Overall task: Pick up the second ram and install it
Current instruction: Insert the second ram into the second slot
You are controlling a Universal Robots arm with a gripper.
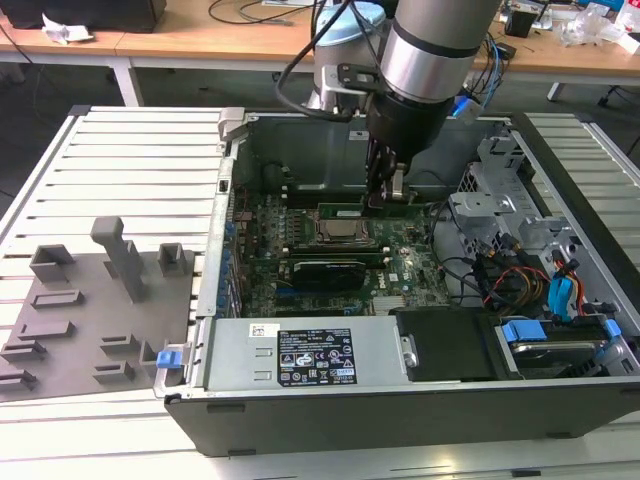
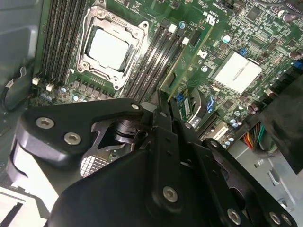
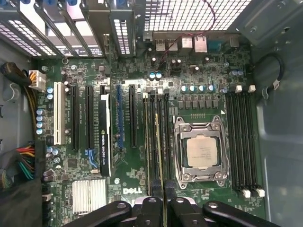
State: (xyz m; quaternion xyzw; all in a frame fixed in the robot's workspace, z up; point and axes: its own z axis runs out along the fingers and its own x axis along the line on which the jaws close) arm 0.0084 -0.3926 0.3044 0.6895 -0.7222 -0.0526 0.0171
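The second ram [image 3: 160,165] is a thin green stick seen edge-on, held between my gripper's [image 3: 164,208] black fingers. It runs along the black memory slots [image 3: 152,142] beside the CPU socket [image 3: 201,151]. In the exterior view my gripper [image 1: 385,198] reaches down into the open computer case, with the second ram [image 1: 345,210] lying lengthwise just behind the socket [image 1: 340,232]. In the second wrist view the stick's green edge [image 2: 191,59] slants past the slots. I cannot tell whether it is seated in a slot or just above it.
More memory slots [image 3: 244,142] lie on the socket's other side. A black expansion card [image 1: 325,272] stands in front of the socket. Cables and a drive cage [image 1: 520,280] crowd the exterior view's right. A grey fixture plate with blocks [image 1: 100,310] sits outside the case.
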